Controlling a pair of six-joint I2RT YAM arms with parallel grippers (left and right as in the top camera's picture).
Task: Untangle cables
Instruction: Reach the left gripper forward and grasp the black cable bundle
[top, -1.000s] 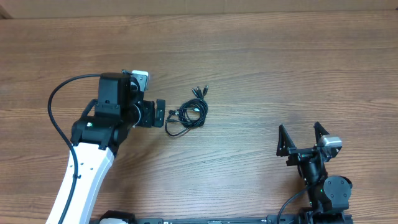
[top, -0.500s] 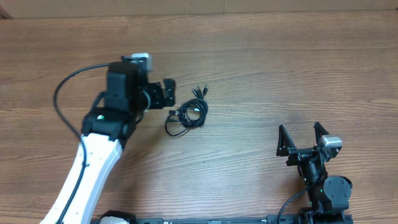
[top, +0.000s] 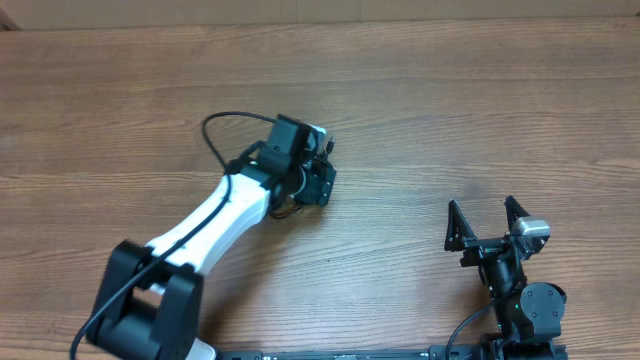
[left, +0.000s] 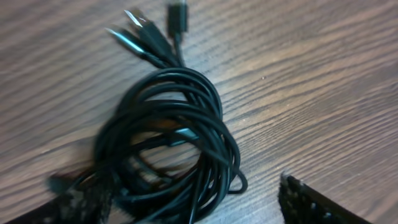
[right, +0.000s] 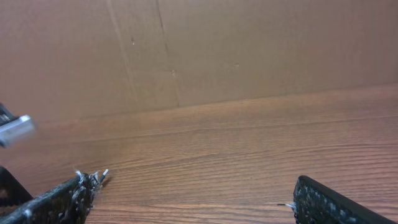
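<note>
Left wrist view: left gripper (left: 186, 190) spread wide over bunched cables (left: 168, 124); right gripper (top: 481, 208) wide too.

black cables (left: 177, 134) in tangled coil

Left arm (top: 215, 215): white shell link, black joints; thin black wire (top: 222, 120) loops behind the left pincer (left: 189, 202). Right arm (top: 522, 300): all black, silver camera block (top: 530, 229) just behind rough-textured black fingers (top: 457, 228)
</note>
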